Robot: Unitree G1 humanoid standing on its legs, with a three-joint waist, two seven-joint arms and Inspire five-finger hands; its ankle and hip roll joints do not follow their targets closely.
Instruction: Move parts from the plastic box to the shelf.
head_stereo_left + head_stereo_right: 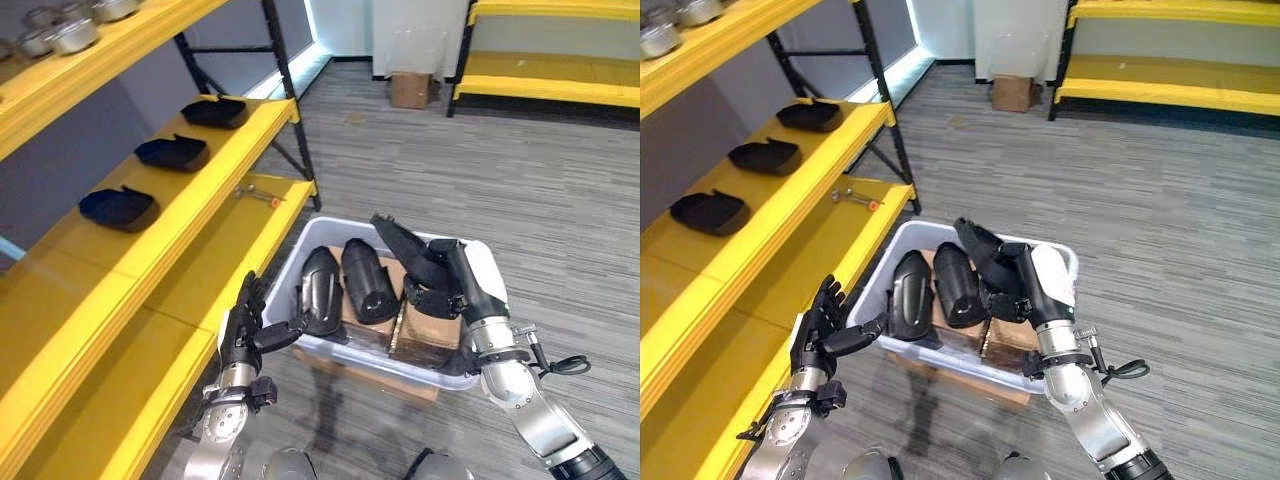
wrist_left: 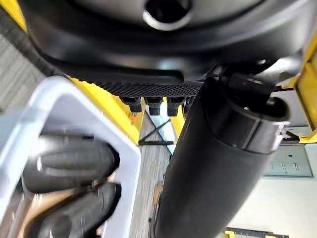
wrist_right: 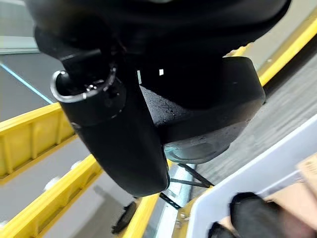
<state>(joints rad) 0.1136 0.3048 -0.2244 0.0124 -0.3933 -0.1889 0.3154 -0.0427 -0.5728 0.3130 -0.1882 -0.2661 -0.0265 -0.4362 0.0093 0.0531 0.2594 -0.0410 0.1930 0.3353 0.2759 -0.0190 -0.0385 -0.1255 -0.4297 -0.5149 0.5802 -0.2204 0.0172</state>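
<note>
The right hand (image 1: 455,272) has its fingers closed around one black moulded plastic part (image 1: 400,243), lifted above the white plastic box (image 1: 300,250). Two similar parts (image 1: 365,280) remain inside (three already sit on the yellow shelf (image 1: 215,160)). The left hand (image 1: 245,325), fingers straight, moves beside the box rim. Risk: the gripped part appears held near one end, so it could swing or slip during transfer, or strike the shelf edge.

Warehouse or workshop storeroom, yellow steel shelving (image 1: 215,175), grey plank floor (image 1: 520,170), cardboard box (image 1: 410,89)
</note>
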